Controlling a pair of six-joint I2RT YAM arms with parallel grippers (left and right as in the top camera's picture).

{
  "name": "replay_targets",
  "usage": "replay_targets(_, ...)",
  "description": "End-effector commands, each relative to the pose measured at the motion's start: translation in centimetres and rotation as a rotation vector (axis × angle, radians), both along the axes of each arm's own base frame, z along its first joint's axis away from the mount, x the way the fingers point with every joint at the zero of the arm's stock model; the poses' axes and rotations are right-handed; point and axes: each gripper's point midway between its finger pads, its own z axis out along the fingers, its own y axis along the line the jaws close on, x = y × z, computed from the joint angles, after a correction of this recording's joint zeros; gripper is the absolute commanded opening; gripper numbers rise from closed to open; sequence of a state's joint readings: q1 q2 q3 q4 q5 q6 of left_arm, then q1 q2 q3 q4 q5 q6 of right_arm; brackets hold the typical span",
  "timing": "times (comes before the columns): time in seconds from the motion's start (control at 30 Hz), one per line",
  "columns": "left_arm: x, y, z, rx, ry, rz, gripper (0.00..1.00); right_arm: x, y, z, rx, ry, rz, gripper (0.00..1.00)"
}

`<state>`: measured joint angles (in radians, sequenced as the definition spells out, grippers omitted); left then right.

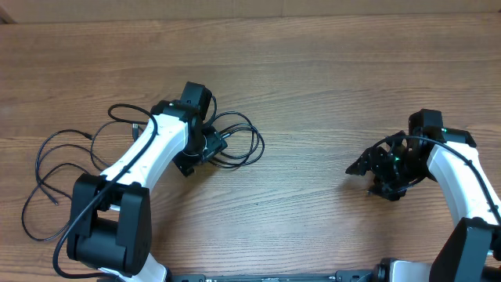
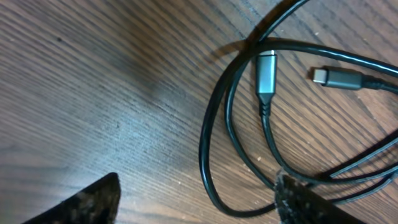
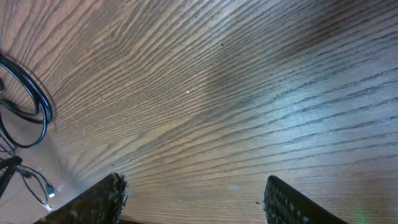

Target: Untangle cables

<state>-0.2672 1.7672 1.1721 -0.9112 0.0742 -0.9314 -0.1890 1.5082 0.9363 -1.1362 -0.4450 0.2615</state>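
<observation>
Several thin black cables [image 1: 239,141] lie in loose loops on the wooden table, and more cord trails off to the left [image 1: 55,168]. My left gripper [image 1: 210,147] hangs low over the loops by the centre. In the left wrist view it [image 2: 198,182] is open; one cable loop [image 2: 210,149] curves across the gap and passes under the right finger [image 2: 305,202]. Two plug ends lie beyond the loop, a grey metal one [image 2: 266,70] and a darker one [image 2: 339,78]. My right gripper [image 1: 362,167] is open over bare wood, far from the cables, with nothing between its fingers [image 3: 194,182].
The right wrist view catches the edge of the cable loops [image 3: 34,106] at its far left. The table [image 1: 313,63] is plain wood with no other objects. The thicker black wires run along both arms.
</observation>
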Motion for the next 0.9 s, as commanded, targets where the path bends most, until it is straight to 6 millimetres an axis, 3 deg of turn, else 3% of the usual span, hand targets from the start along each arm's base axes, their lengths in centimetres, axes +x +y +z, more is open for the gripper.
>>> replay_targets(0.0,-0.2,-0.2,-1.0,-0.001,0.003,0.008,0.72,0.8,-0.2,0.8,-0.007,-0.039,0.0,0.7)
replay_targets(0.37,-0.2,-2.7,-1.9,-0.012,-0.048,-0.066,0.62,0.7,-0.2,0.8,-0.007,-0.038,0.001,0.7)
replay_targets(0.47,-0.3,-2.6,-1.9,-0.008,-0.046,-0.068,0.48,0.7,-0.2,0.8,-0.007,-0.038,0.001,0.7)
replay_targets(0.57,-0.3,-2.6,-1.9,-0.007,-0.044,-0.072,0.24,0.6,-0.1,0.8,-0.006,-0.033,0.001,0.7)
replay_targets(0.8,-0.1,-2.6,-1.8,-0.009,-0.05,-0.068,0.04,0.6,-0.1,0.8,-0.006,-0.032,0.001,0.7)
replay_targets(0.87,0.5,-2.5,-1.7,-0.013,-0.072,-0.067,0.04,0.6,-0.1,0.8,-0.006,-0.032,0.001,0.7)
